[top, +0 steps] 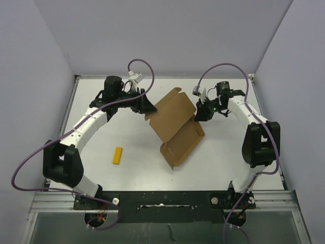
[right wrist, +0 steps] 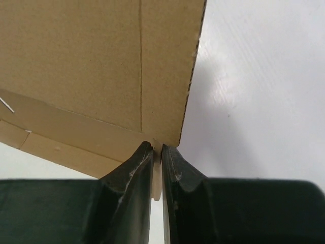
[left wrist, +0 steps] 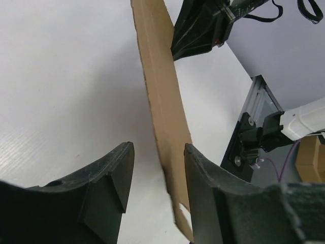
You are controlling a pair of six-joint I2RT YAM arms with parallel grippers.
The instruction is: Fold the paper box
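The paper box (top: 175, 127) is a brown cardboard mailer lying partly folded mid-table, its lid panel tilted up towards the back. My left gripper (top: 147, 108) is at the lid's left edge. In the left wrist view the gripper (left wrist: 158, 147) is open. The cardboard edge (left wrist: 160, 76) stands between its fingers, close against the right finger (left wrist: 203, 178) and apart from the left one. My right gripper (top: 201, 115) is at the box's right side. In the right wrist view it (right wrist: 157, 150) is shut on a small tab under the box panel (right wrist: 101, 66).
A small yellow bar (top: 118, 155) lies on the white table (top: 127, 173) to the left of the box, towards the front. Grey walls close in the back and both sides. The right arm's gripper (left wrist: 203, 25) shows beyond the cardboard in the left wrist view.
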